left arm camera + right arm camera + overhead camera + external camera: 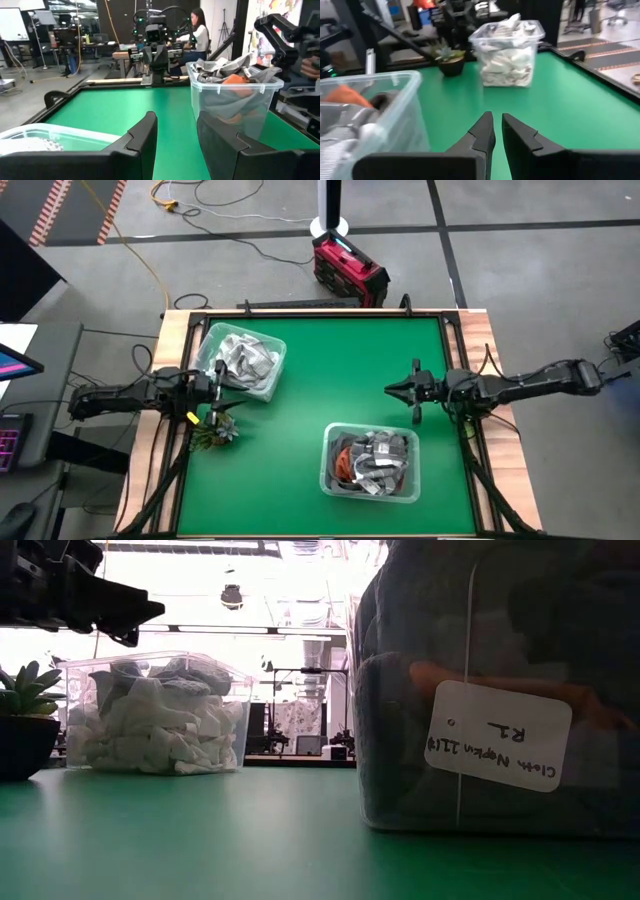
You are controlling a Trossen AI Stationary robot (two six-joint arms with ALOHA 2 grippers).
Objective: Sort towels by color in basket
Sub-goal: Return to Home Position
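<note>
Seen from above, the left end effector (212,387) is hanging at the left of the frame with its fingers apart. It is at the rim of a clear bin (277,370) holding the white and light grey towels (240,358), and a small plant (216,430) is sitting just below it. The right end effector (393,390), closed on nothing, is hovering over the bare green tabletop (320,370) right of centre. The orange and grey checked towels (372,458) are lying in a second bin (325,470) at lower centre, apart from it.

At tabletop level, the left end effector (140,612) is showing in the upper left above the plant (25,730). The second bin (400,740) is filling the right side and blocking the view behind it.

Past the left arm's parted fingers (142,140), the second bin (232,100) is standing across the green, and a person (198,31) is sitting beyond the tabletop.

The right arm's closed fingers (482,132) are pointing toward the clear bin (510,55) with the plant (451,59) beside it. The second bin (395,120) is sitting close alongside.
</note>
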